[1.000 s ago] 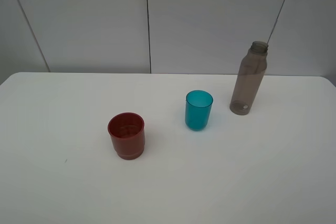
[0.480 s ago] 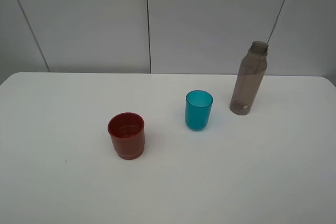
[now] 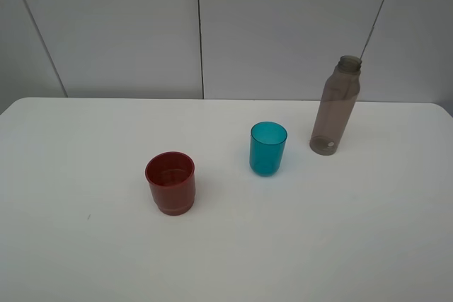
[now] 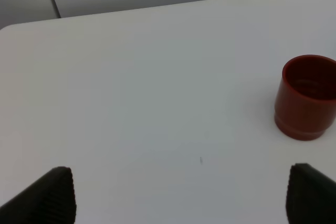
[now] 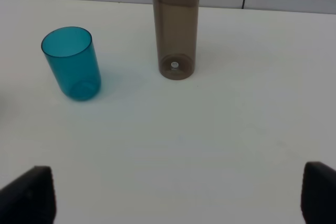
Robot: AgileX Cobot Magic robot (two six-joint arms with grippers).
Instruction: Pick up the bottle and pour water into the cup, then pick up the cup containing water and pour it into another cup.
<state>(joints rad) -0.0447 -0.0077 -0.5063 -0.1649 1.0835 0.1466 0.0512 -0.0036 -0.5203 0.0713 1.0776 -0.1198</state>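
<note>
Both end effectors gape wide and empty; bottle stands upright near the table's far edge

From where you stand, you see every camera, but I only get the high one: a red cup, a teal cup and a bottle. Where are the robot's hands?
Observer: The left gripper hovers over bare table, its fingertips spread wide, empty.
Visitor: What does it face?
Observer: The red cup, which stands ahead of it and off to one side.
Visitor: And the other hand?
Observer: The right gripper is open too, facing the bottle, with the teal cup beside it.
</note>
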